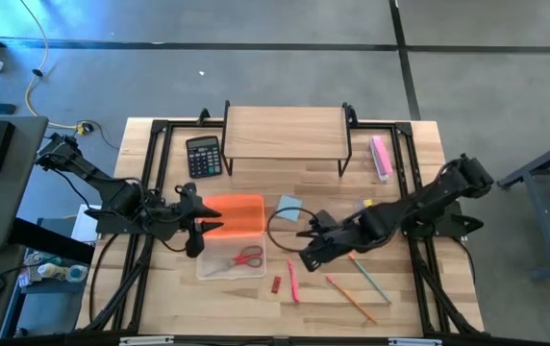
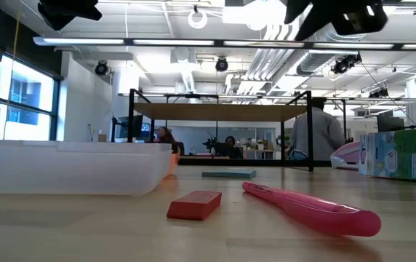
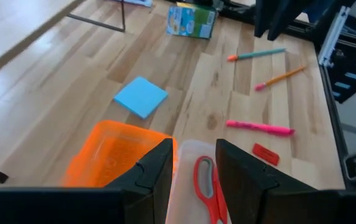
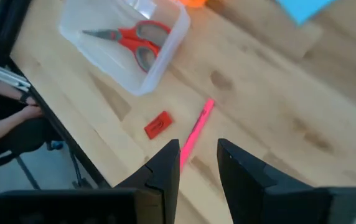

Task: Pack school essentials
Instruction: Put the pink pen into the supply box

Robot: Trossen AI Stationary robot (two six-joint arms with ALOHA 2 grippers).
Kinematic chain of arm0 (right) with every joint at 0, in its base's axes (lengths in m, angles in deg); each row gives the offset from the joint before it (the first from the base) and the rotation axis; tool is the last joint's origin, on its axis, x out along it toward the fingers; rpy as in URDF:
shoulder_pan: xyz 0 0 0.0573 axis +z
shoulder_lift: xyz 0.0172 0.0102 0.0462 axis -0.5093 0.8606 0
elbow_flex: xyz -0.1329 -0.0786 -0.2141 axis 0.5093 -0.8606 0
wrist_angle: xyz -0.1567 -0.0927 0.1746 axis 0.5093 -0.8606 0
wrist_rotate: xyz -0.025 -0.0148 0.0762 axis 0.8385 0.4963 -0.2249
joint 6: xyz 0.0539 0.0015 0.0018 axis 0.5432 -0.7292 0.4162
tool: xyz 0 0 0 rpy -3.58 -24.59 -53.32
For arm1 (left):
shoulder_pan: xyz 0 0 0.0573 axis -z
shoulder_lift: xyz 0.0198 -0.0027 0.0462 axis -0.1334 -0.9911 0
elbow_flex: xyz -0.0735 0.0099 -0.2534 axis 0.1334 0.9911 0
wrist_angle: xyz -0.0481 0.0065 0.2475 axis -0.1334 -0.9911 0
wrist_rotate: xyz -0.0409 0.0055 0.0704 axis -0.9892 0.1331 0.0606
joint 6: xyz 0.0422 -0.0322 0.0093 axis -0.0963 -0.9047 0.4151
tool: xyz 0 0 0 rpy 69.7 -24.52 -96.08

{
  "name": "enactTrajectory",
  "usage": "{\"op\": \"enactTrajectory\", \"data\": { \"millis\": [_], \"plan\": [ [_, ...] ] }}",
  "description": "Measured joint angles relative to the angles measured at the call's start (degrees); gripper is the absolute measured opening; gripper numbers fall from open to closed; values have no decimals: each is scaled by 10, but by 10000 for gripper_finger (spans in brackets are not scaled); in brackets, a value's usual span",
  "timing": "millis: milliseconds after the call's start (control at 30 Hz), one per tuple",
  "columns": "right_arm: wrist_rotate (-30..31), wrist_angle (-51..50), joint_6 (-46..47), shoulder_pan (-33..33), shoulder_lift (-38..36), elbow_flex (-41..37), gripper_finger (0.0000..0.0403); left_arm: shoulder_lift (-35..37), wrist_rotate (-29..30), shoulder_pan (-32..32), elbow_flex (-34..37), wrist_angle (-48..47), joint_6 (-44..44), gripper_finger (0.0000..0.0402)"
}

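Overhead and table-level views share the pink pencil (image 1: 293,283).

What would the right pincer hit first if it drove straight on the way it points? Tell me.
Most likely the pink pencil: in the right wrist view it lies straight ahead of the open right pincer, with the red eraser just off to one side. Depth is unclear, so it may meet bare table first.

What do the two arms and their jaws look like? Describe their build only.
Both are dark, near-black jointed arms. The left arm and right arm carry chunky angular segments with black cables looping alongside. The left gripper and right gripper each end in two flat, matte black, blocky jaws with bevelled tips. No markings show.
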Motion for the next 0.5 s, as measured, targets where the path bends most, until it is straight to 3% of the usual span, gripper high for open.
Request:
{"op": "enactTrajectory", "data": {
  "millis": [300, 500],
  "plan": [
    [-3, 103, 57, 38, 37, 16, 99, 0, -2, 0, 0, 0, 15, 110],
    [23, 89, 2, 36, 81, 110, 99, 0, -2, 0, 0, 0, 25, 110]
  ]
}}
